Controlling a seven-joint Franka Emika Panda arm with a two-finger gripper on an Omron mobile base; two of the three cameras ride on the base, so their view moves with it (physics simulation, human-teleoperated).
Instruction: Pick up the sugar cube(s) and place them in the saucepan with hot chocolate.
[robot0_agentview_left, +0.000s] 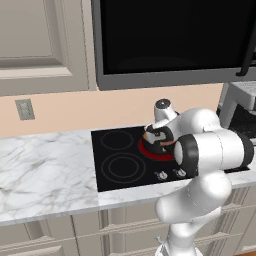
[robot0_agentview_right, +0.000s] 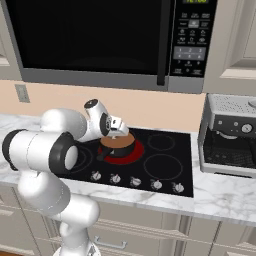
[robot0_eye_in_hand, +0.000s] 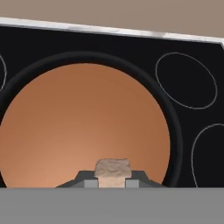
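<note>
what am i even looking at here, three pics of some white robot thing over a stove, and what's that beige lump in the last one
It is a white robot arm in a computer-rendered kitchen. Two pictures come from cameras behind it, one on its left and one on its right. The third comes from a camera on its hand, looking down along the fingers.

On the marble counter sits a black cooktop with ring marks. A small saucepan of brown hot chocolate stands on a burner glowing red. An espresso machine is at the right, and a microwave hangs above.

The beige lump is a sugar cube. The gripper is shut on it, holding it over the chocolate, seemingly ready to drop it in.
</note>
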